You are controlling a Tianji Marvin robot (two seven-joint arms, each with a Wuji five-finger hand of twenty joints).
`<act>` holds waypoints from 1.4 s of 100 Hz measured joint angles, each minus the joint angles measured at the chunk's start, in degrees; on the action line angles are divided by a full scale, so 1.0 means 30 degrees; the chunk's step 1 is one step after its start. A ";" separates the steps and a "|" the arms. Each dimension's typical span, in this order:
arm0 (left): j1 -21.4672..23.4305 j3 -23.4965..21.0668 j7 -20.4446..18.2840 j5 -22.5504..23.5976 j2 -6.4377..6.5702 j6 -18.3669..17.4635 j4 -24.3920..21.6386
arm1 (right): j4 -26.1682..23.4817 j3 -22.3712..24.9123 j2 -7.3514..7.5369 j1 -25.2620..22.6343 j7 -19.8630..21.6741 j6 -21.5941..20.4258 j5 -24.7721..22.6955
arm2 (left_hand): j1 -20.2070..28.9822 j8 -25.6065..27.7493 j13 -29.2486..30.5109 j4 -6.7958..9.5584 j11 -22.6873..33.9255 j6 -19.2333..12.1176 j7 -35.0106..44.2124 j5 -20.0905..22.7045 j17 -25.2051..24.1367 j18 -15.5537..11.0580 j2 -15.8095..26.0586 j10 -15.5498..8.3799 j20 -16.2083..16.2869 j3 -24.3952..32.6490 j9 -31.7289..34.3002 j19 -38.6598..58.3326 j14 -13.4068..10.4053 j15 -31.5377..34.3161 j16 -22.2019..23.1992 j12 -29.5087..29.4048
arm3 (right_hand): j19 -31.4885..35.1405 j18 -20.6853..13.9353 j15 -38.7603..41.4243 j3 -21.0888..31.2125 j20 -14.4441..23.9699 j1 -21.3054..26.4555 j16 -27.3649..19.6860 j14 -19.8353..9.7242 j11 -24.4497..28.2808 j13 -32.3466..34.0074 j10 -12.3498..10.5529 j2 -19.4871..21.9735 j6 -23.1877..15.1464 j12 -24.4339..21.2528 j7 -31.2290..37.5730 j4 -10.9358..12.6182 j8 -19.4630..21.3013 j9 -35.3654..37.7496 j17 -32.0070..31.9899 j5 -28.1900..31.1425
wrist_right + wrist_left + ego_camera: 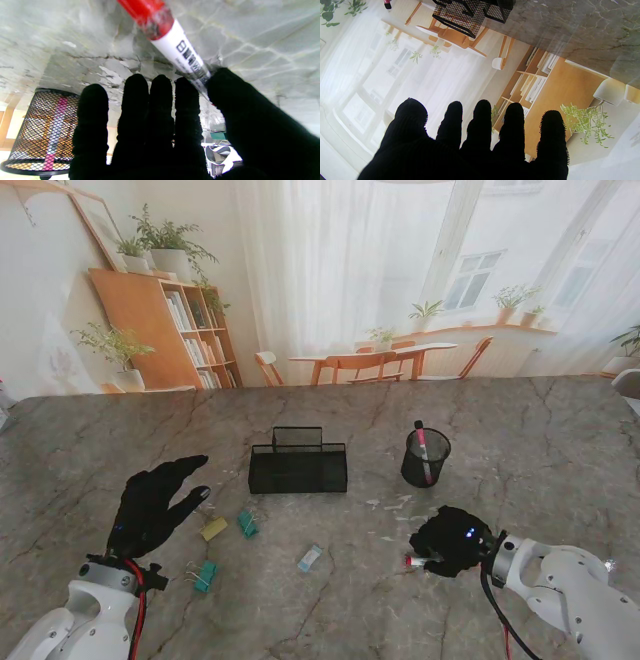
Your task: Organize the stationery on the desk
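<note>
Currently, a red-capped marker (172, 37) is pinched between the thumb and fingers (187, 100) of the right hand (450, 542), which is curled low over the marble table (560, 450). A mesh pen cup (426, 457) holding a pink pen (422, 442) is located just beyond that hand. The left hand (152, 505) is held spread and empty; binder clips (246, 524) and a black mesh organizer (298, 468) are positioned beside and beyond its fingertips.
</note>
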 measured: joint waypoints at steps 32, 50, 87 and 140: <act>0.0002 0.0000 -0.0011 -0.0029 -0.0002 0.0013 -0.0019 | 0.0442 -0.0434 -0.0024 0.0666 0.0709 -0.0301 0.0908 | 0.0000 0.0000 0.0005 0.0000 0.0000 0.0000 0.0000 0.0000 0.0000 0.0000 0.0000 0.0000 0.0000 0.0000 0.0000 0.0005 0.0000 0.0000 0.0028 0.0000 | 0.0003 -0.0012 -0.0069 0.0385 -0.0247 -0.0545 -0.0212 -0.0130 0.0517 0.1070 -0.0142 -0.0791 -0.0424 0.0795 -0.0155 -0.0049 0.0697 0.1161 0.1078 0.0804; 0.0062 -0.0040 0.0114 0.0009 -0.0014 0.0061 -0.0057 | 0.0880 -0.0496 -0.0265 0.0872 0.1362 -0.0308 0.2115 | 0.0000 0.0000 0.0005 0.0000 0.0000 0.0002 0.0000 0.0000 0.0000 0.0000 0.0000 0.0000 0.0000 0.0000 0.0000 0.0009 0.0000 0.0000 0.0030 0.0000 | 0.0019 -0.0018 0.0118 0.2844 -0.0693 -0.1737 -0.0284 -0.0237 0.1509 0.1078 -0.0392 -0.1852 -0.0792 0.2463 0.0560 -0.0067 0.2447 0.1161 0.1537 0.0603; 0.0133 -0.0084 0.0185 0.0014 -0.0031 0.0090 -0.0121 | 0.1671 -0.0704 -0.0664 0.1334 0.1894 -0.0394 0.3289 | 0.0001 0.0000 0.0209 0.0000 0.0000 0.0002 0.0000 0.0000 0.0000 0.0000 0.0000 0.0000 0.0000 0.0000 0.0000 0.0035 0.0000 0.0000 0.0104 0.0002 | 0.0044 -0.0039 0.1628 0.6510 -0.0948 -0.2977 -0.0976 -0.0407 0.2740 0.1376 -0.0829 -0.2423 -0.0656 0.3142 0.2059 0.1733 0.5742 0.0847 0.2021 -0.1384; 0.0157 -0.0102 0.0393 0.0031 -0.0054 0.0063 -0.0133 | -0.0062 0.0899 -0.1673 -0.0251 0.2863 0.2393 0.7959 | 0.0001 0.0000 0.0317 0.0000 0.0002 0.0005 0.0000 0.0000 0.0000 0.0001 0.0000 0.0000 0.0000 0.0000 0.0000 0.0198 0.0002 0.0000 0.0126 0.0168 | 0.0072 0.0439 0.1309 0.6738 -0.1155 -0.2982 -0.0965 -0.0352 0.3679 0.1290 -0.0437 -0.1815 0.0725 0.3145 0.2913 0.3384 0.6951 0.0619 0.2288 -0.2100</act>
